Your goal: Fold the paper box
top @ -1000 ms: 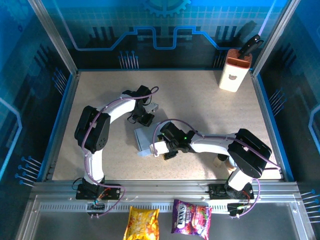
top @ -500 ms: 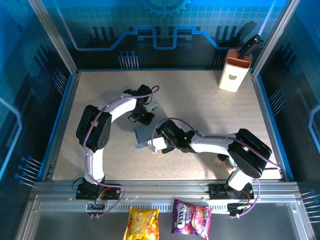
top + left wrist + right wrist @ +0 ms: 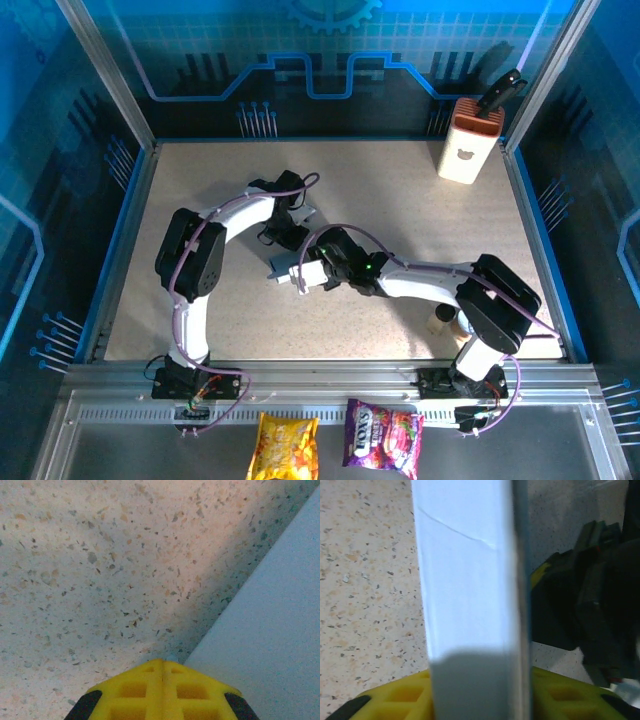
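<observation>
The paper box (image 3: pixel 281 269), pale grey-white cardboard, sits mid-table between the two arms and looks raised on edge. In the right wrist view a tall panel of the paper box (image 3: pixel 465 580) stands between the yellow fingers (image 3: pixel 395 700) and touches both. My right gripper (image 3: pixel 301 276) is closing on it from the right. My left gripper (image 3: pixel 291 237) is just behind the box with its yellow fingers (image 3: pixel 130 690) pressed together. The tips of my left gripper (image 3: pixel 163 662) rest on the tabletop at the edge of a flat panel of the paper box (image 3: pixel 270 625).
A tall white-and-orange container (image 3: pixel 468 146) with a bear mark stands at the far right corner. A small brown object (image 3: pixel 443 320) lies by the right arm's base. Two snack bags (image 3: pixel 283 445) (image 3: pixel 383 432) lie on the near rail. Glass walls enclose the table (image 3: pixel 420 220).
My right gripper has moved up and left and is closing on the box, which now looks smaller and more upright from above. My left gripper has barely shifted and stays shut.
</observation>
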